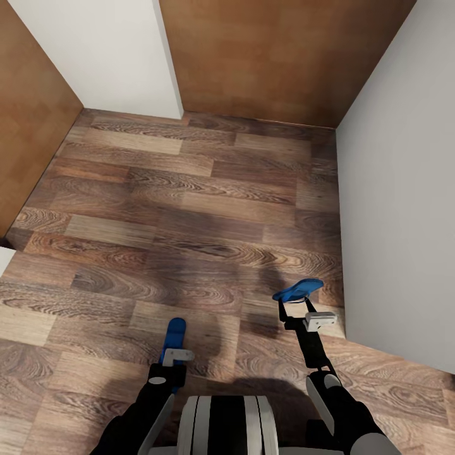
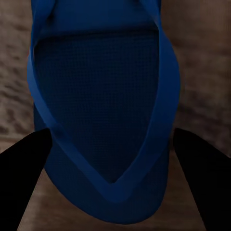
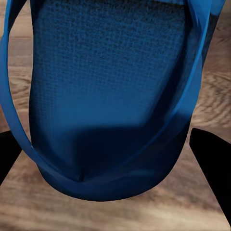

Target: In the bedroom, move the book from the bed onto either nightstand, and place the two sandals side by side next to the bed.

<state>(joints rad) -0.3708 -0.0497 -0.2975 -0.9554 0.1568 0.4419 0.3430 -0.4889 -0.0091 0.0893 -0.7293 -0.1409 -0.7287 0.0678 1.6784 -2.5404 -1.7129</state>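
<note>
**Both arms carry a blue sandal over the plank floor**

Nearest the head camera is the robot's own trunk [image 1: 227, 424], white and grey with a dark stripe, and the two dark arms reach forward from either side of it. Just ahead of the trunk, the left gripper [image 1: 174, 354] pinches a bright blue sandal [image 1: 174, 338] that points straight away from the robot. In the left wrist view this sandal [image 2: 103, 125] sits between the two dark fingers [image 2: 21, 178], its straps meeting in a V near the toe.

Farther from the trunk, the right gripper [image 1: 296, 309] is closed on the second sandal [image 1: 299, 289], which lies crosswise above the fingers. The right wrist view shows its textured sole [image 3: 108, 91] between the dark fingers [image 3: 211, 163].

Under both sandals is the wood-plank floor [image 1: 189, 215]. A white wall [image 1: 398, 189] stands just beside the right gripper. Beyond the floor, well away from the trunk, are a brown wooden door [image 1: 278, 57] and another white wall section [image 1: 107, 50]. A further brown panel [image 1: 31, 120] borders the floor on the left arm's side.
</note>
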